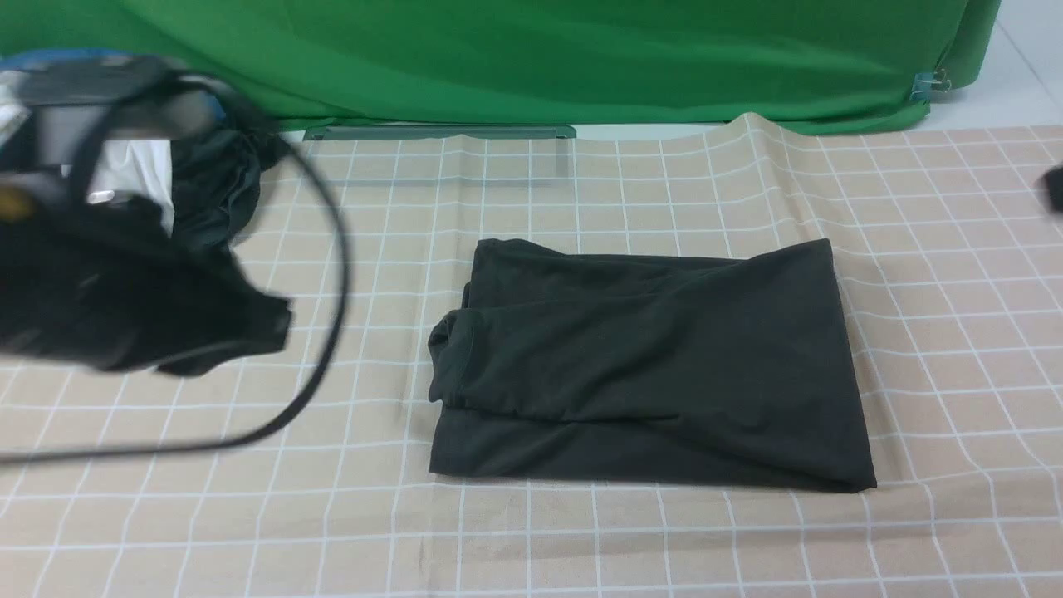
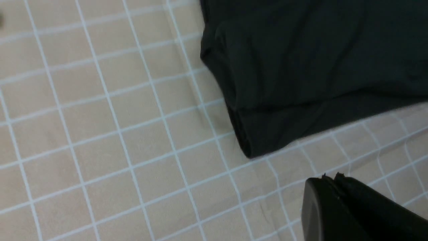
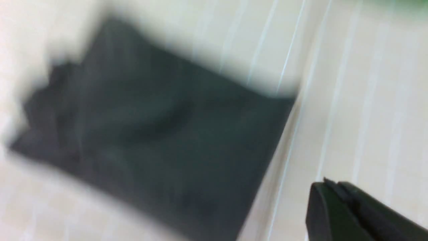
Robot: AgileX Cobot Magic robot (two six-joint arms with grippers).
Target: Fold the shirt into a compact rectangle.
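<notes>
Black shirt [image 1: 656, 365] lies folded into a rough rectangle at table centre on the checked cloth [image 1: 955, 332]. Left gripper [image 2: 329, 179] sits off its 9 o'clock side, jaws pressed together, holding nothing. Right gripper [image 3: 331, 184] off at 3 o'clock, likewise closed and empty.

One folded shirt [image 1: 648, 365], two hands [image 2: 331, 179] [image 3: 331, 184]

Even, soft light; right wrist view heavily blurred, perhaps motion.
</notes>
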